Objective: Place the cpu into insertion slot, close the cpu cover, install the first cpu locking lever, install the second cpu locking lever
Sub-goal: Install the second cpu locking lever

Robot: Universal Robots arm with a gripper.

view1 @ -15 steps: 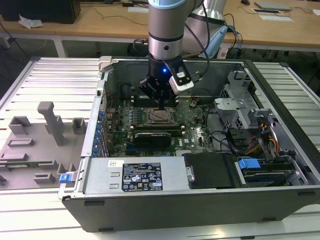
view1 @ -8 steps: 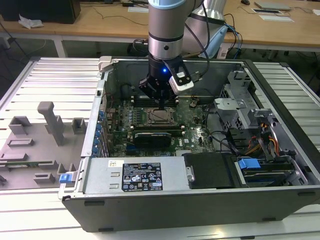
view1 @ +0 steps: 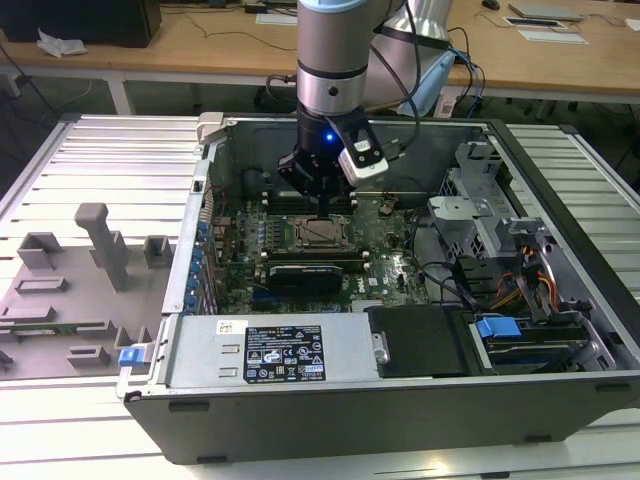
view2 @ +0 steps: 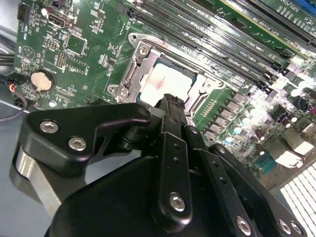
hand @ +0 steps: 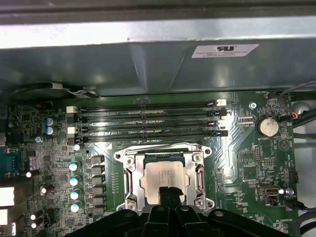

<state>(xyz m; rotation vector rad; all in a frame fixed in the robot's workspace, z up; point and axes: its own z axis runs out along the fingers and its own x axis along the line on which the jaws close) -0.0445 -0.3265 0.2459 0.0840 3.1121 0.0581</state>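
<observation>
- the open computer case [view1: 330,345] lies on a slatted metal table [view1: 100,160], its green motherboard [view1: 240,245] flat on the case floor at the exterior view's left.
- the robot arm [view1: 332,60] comes straight down into the case from above, over the middle of the board.
- the insertion slot [hand: 165,175] sits mid-board, just on the near side of the long memory slots [hand: 148,123]; the cpu cover [hand: 200,175] frames it, lying flat in both wrist views, its window over the chip.
- the cpu [hand: 160,177] lies seated in the slot, silvery-beige top showing through the window.
- the gripper [hand: 166,192] has its fingertips pressed together with nothing between them, over the middle of the chip; contact i cannot tell.
- judgement: chip placed and cover seemingly down, so the first locking lever is the step in hand. that calls for a closed tip to catch the thin lever beside the socket frame and swing it under its hook without scraping the chip.
</observation>
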